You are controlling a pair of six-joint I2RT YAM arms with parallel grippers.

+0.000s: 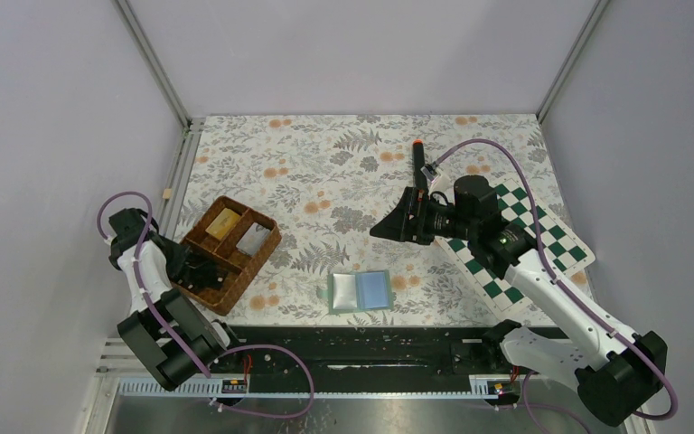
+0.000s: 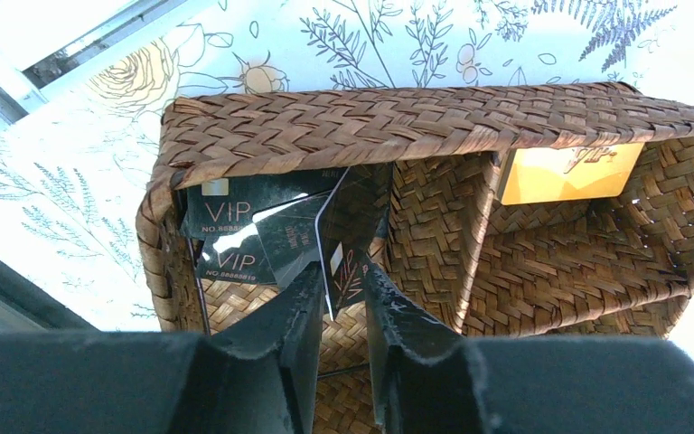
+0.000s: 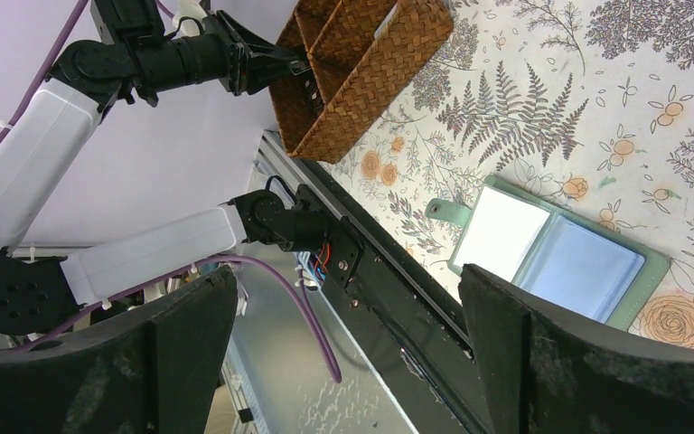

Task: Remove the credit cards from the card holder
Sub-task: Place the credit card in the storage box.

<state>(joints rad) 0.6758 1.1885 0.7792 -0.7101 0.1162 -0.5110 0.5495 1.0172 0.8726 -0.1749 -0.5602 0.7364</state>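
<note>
The left gripper (image 2: 342,282) stands narrowly parted, loose around a dark credit card (image 2: 357,226) on edge in the wicker tray (image 2: 434,136), so I'd lift straight clear before reaching for the card holder (image 1: 360,292), open on the tabletop (image 1: 343,163).

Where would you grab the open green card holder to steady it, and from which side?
The card holder lies open and flat on the table, so only its thin rim offers purchase. Probably pinch the outer edge of its pale panel, by the small tab, coming down from above at a tilt.
</note>
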